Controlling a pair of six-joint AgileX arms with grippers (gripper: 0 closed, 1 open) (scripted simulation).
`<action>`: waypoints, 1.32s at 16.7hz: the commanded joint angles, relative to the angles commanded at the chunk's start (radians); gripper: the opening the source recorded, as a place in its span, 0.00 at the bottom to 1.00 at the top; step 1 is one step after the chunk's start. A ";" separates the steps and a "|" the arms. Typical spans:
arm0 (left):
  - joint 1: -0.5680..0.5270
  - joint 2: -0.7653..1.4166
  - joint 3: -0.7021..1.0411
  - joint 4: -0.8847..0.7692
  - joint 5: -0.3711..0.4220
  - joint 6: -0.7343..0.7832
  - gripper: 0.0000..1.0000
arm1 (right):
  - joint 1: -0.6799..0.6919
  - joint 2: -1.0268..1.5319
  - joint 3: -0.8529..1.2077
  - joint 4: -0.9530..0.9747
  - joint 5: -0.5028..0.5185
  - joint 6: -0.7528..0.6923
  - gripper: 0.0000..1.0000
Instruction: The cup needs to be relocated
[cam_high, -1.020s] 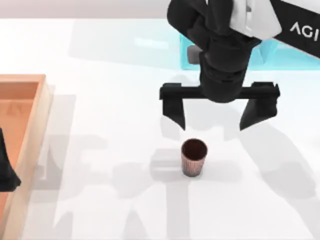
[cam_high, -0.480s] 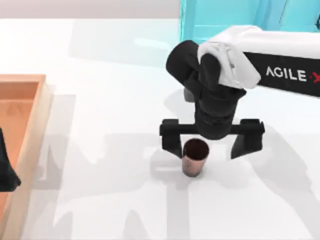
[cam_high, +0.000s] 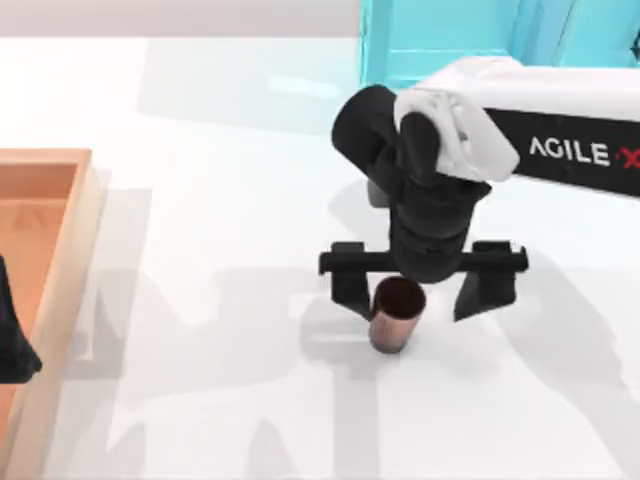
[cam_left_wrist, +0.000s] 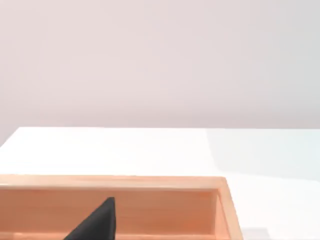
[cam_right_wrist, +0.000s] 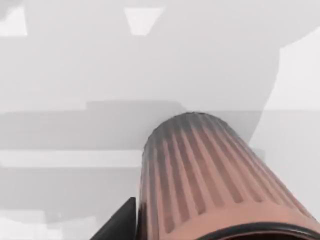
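Observation:
The cup (cam_high: 397, 318), a small reddish-brown ribbed tumbler, stands upright on the white table right of centre. My right gripper (cam_high: 411, 303) is down around it and open. The cup sits between the fingers, close to the left finger (cam_high: 351, 292), with a wide gap to the right one. In the right wrist view the cup (cam_right_wrist: 210, 175) looms close, with one dark fingertip (cam_right_wrist: 120, 225) beside it. My left gripper (cam_high: 10, 345) is parked at the table's left edge over the wooden tray.
A shallow wooden tray (cam_high: 72, 260) lies along the left side, seen too in the left wrist view as the tray's rim (cam_left_wrist: 125, 182). A translucent cyan box (cam_high: 440, 40) stands at the back right, behind the right arm.
The right gripper came forward and down from behind the cup until its fingers flank it. The cup has shifted slightly to the right. The left arm has not moved.

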 joint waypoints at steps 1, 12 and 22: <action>0.000 0.000 0.000 0.000 0.000 0.000 1.00 | 0.000 0.000 0.000 0.000 0.000 0.000 0.62; 0.000 0.000 0.000 0.000 0.000 0.000 1.00 | 0.000 0.000 0.000 0.000 0.000 0.000 0.00; 0.000 0.000 0.000 0.000 0.000 0.000 1.00 | -0.072 -0.043 -0.026 -0.014 0.005 -0.069 0.00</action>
